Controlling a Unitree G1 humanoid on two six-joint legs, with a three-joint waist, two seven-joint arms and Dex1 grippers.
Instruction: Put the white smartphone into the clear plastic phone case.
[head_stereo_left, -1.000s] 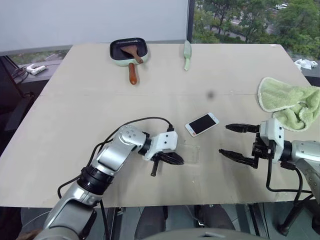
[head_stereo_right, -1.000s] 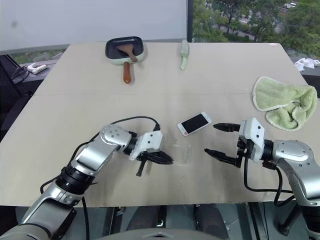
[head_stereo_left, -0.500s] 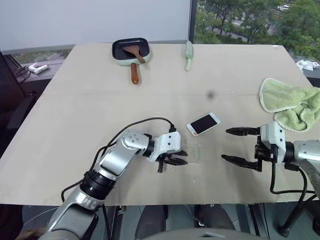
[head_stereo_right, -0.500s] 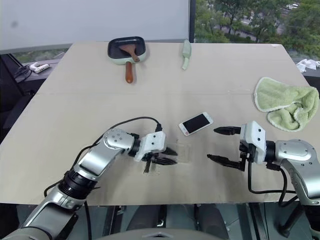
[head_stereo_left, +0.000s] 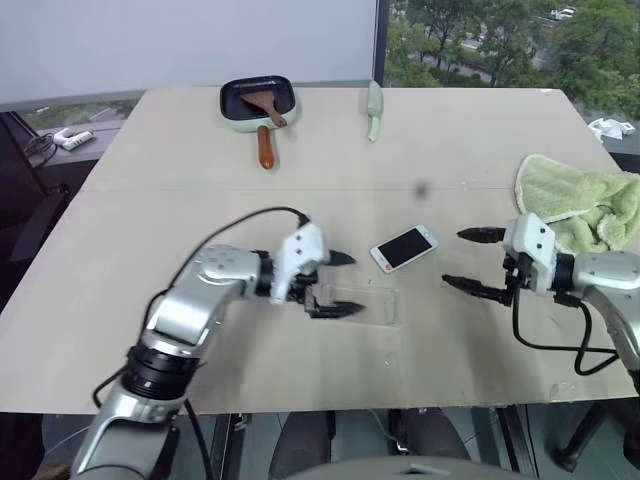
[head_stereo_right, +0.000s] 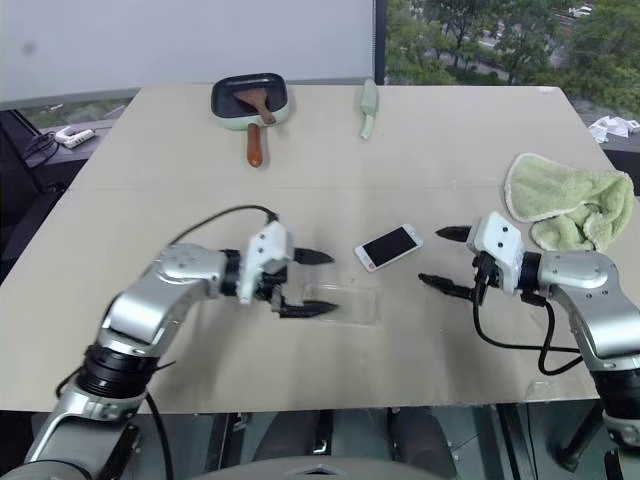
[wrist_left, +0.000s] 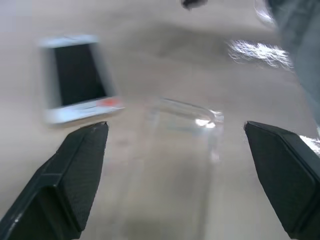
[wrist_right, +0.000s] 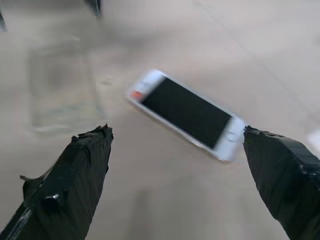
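Note:
The white smartphone (head_stereo_left: 405, 248) lies screen up and slanted near the middle of the table (head_stereo_left: 150, 220). The clear plastic phone case (head_stereo_left: 366, 305) lies flat just in front of it, a faint glossy outline. My left gripper (head_stereo_left: 355, 284) hovers open over the case's left end, holding nothing. My right gripper (head_stereo_left: 452, 258) stands open and empty just to the right of the phone, fingers pointing at it. The left wrist view shows the case (wrist_left: 185, 145) between the fingers, with the phone (wrist_left: 77, 75) beyond. In the right wrist view the phone (wrist_right: 187, 112) is ahead and the case (wrist_right: 62, 85) further off.
A pale green pan (head_stereo_left: 258, 100) holding a wooden spatula sits at the table's far edge, with a pale green utensil (head_stereo_left: 375, 108) beside it. A green towel (head_stereo_left: 582, 205) lies crumpled at the right edge, close behind my right arm.
My left gripper has opened, let go of the case and risen to the left, leaving the case flat on the table. My right gripper has moved forward, nearer the phone.

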